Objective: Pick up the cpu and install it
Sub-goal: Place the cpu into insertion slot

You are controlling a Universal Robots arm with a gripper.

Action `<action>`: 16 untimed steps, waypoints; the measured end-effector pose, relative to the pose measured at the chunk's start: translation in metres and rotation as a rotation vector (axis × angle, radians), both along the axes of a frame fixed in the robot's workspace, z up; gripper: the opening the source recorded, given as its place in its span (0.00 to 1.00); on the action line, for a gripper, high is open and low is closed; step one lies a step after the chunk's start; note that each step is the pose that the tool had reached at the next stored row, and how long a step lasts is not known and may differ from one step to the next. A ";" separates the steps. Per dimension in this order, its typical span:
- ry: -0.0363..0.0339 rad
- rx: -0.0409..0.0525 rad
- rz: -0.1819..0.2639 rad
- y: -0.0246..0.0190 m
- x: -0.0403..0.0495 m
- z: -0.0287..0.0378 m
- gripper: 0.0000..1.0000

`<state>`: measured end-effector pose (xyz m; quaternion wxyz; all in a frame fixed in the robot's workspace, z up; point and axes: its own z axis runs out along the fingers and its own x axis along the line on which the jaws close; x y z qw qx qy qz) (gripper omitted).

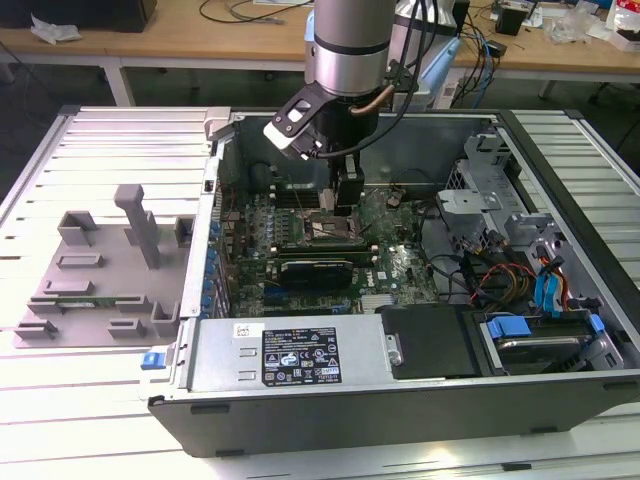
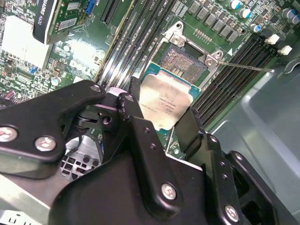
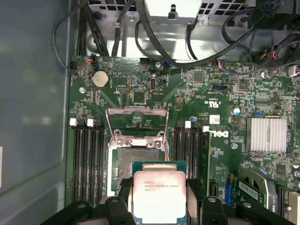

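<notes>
cpu [image 3: 159,193]: shiny smooth silver metal top | gripper [image 2: 159,112]: matt black, with bright metal screws | tray [image 1: 100,270]: dull grey plastic | computer case [image 3: 33,117]: plain grey metal | circuit board [image 3: 225,157]: glossy green

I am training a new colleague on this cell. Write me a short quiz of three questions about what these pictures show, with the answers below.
1. True or false: the gripper is shut on the cpu.
2. Choose one. The socket on the motherboard is:
A. covered by a cooler
B. open, with its metal frame lifted
C. already filled, with the chip seated flat inside
3. Fill the gap: in the exterior view, the grey fixture tray lies at the view's ___ of the computer case.

Key: 1 true; 2 B; 3 left.
</notes>
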<state>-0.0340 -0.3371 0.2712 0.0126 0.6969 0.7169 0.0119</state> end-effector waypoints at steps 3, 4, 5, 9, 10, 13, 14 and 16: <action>-0.0009 -0.0002 0.000 0.0000 0.0000 -0.0032 0.55; -0.0029 -0.0001 0.000 0.0000 -0.0002 -0.0040 0.55; -0.0040 -0.0002 0.000 0.0000 -0.0002 -0.0044 0.55; -0.0043 -0.0002 0.000 0.0000 -0.0002 -0.0046 0.55; -0.0043 -0.0003 0.000 0.0000 -0.0002 -0.0046 0.55; -0.0044 -0.0001 0.000 0.0000 -0.0002 -0.0049 0.55; -0.0050 0.0015 0.000 0.0000 -0.0002 -0.0061 0.55; -0.0074 0.0014 0.000 -0.0001 -0.0001 -0.0084 0.55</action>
